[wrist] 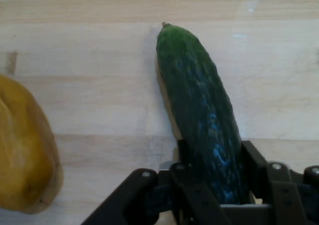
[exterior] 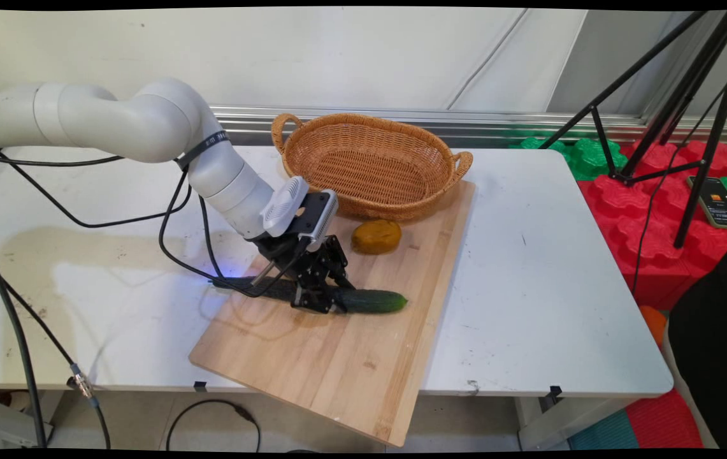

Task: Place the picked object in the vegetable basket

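The gripper (exterior: 323, 298) straddles a cucumber (wrist: 202, 115) lying flat on the wooden cutting board (exterior: 363, 363), jaws closed against its sides around mid-length. It looks firm, smooth and probably slippery, moderately light; the middle suits holding. A yellow-brown lump (wrist: 22, 150) sits just beside the jaws.

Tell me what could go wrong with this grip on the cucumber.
The gripper straddles the cucumber near its middle, but the free ends could still sag or swivel if lifted. The yellow-brown fruit lies close by on the cutting board, and a swinging cucumber might knock it.
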Available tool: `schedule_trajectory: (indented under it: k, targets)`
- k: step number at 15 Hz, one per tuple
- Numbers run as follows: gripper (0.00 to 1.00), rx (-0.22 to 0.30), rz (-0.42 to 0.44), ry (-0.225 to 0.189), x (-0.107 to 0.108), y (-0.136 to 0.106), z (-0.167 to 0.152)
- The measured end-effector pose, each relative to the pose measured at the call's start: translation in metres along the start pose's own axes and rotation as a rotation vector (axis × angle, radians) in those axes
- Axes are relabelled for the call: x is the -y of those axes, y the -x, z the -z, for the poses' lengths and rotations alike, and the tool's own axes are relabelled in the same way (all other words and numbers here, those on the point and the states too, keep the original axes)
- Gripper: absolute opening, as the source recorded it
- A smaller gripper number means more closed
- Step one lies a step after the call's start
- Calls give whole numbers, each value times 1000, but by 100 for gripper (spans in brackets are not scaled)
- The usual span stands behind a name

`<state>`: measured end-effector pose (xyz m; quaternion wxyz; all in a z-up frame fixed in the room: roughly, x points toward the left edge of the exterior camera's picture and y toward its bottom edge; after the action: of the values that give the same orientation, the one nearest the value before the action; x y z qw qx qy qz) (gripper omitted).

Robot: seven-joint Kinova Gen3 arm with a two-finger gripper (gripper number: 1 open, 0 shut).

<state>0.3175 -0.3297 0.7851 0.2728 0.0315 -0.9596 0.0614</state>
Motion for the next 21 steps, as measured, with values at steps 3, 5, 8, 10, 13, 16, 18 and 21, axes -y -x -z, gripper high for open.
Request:
schedule_trajectory:
  k: [3, 5, 8, 10, 13, 16, 18, 21]
  targets:
    - [0, -7, 20, -4, 0, -2, 0]
    - [0, -15, 41, -5, 1, -4, 1]
    - [0, -32, 74, -8, -1, -5, 9]
    - [0, -52, 97, -8, -3, -8, 18]
    - [0, -86, 118, -11, -6, -10, 39]
    - [0, -125, 121, -17, -8, -13, 67]
    - [0, -152, 114, -29, -7, -16, 87]
    - [0, -191, 93, -57, -4, -20, 119]
